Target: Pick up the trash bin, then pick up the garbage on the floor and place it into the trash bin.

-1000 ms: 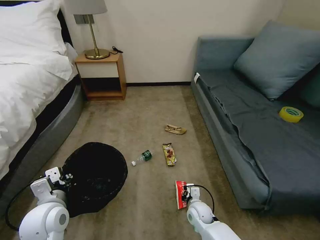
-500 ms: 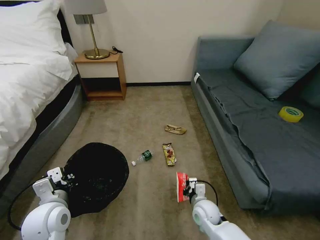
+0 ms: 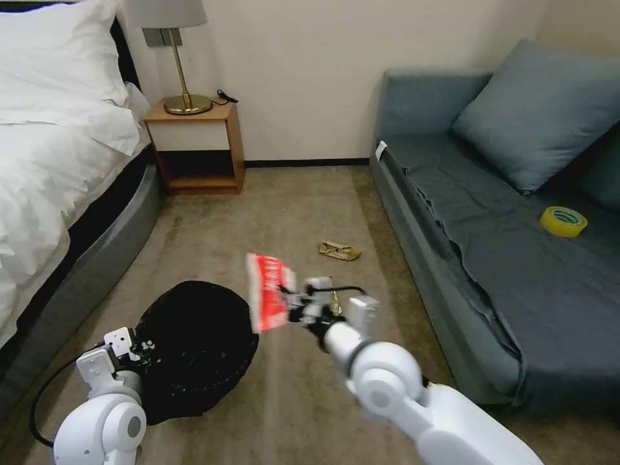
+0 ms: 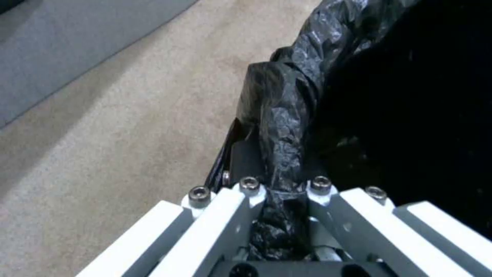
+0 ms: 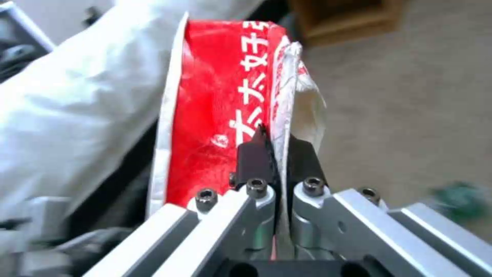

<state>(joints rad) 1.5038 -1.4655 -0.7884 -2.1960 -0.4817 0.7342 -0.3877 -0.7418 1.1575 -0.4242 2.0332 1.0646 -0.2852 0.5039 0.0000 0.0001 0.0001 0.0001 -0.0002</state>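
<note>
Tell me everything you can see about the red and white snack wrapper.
The red-and-white snack wrapper is a flat, glossy, crinkled packet, red with white characters and white edges. The right gripper pinches its edge, shut on it, holding it in the air, upright, beside the rim of the black-lined trash bin. Nothing else touches it.

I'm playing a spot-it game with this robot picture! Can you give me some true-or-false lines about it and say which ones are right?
1. The right end effector holds a red wrapper. True.
2. The wrapper is lying on the floor. False: it is lifted in the air, beside the bin.
3. The left end effector grips the bin's black bag at the rim. True.
4. The tape roll sits on the carpet. False: it sits on the sofa.
5. A tan wrapper lies on the carpet near the sofa. True.
</note>
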